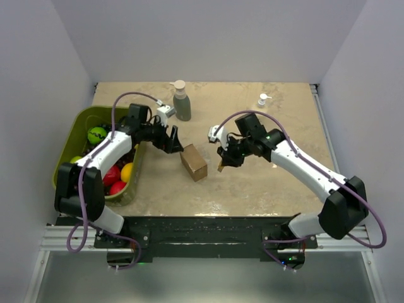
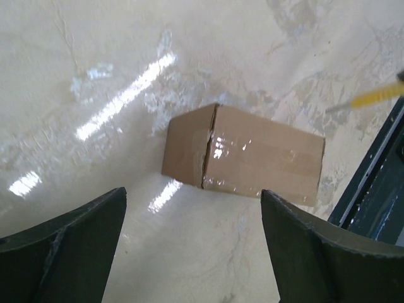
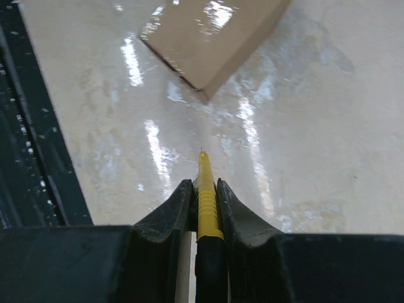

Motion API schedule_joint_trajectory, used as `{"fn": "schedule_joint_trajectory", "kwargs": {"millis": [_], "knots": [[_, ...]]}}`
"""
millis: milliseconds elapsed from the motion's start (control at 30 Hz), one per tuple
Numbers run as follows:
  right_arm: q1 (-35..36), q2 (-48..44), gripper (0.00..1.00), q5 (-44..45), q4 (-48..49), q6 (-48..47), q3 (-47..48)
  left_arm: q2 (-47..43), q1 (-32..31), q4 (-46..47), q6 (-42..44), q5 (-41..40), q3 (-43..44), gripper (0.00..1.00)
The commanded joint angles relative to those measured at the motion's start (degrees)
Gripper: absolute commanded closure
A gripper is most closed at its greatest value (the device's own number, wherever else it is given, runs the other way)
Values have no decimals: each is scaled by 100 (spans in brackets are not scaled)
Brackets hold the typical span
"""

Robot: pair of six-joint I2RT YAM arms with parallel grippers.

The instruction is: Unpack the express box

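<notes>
The taped express box point(image 2: 252, 154) is faced by the left hand point(image 1: 172, 141), spread wide (likely to steady it); a yellow pointed tool point(image 3: 206, 199) is clamped in the right hand point(image 3: 205, 184).

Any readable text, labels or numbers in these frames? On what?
None legible.
Small plain brown cardboard box: bare card and clear tape, no print on visible faces.
Grey pump bottle and small white pump bottle: too small to tell.
Slim yellow tool: no marking visible.
</notes>
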Motion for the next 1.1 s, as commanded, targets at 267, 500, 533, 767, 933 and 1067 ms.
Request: {"fn": "schedule_joint_trajectory", "kwargs": {"millis": [267, 500, 533, 767, 933, 1067], "knots": [[353, 621, 100, -553, 982, 750, 77, 711, 29, 310, 17, 503, 438, 11], [344, 1078, 100, 316, 1290, 849, 719, 255, 29, 389, -141, 1003, -185, 11], [344, 1149, 100, 387, 1308, 822, 798, 202, 29, 459, -177, 1056, -265, 11], [327, 1737, 100, 730, 1466, 936, 1606, -273, 29, 618, -370, 1153, -749, 11], [327, 2238, 100, 1037, 1536, 1033, 2055, -387, 29, 776, -801, 1443, -1013, 11], [292, 2362, 100, 1319, 1528, 963, 2284, -519, 29, 881, -976, 1496, -1197, 11]]}}
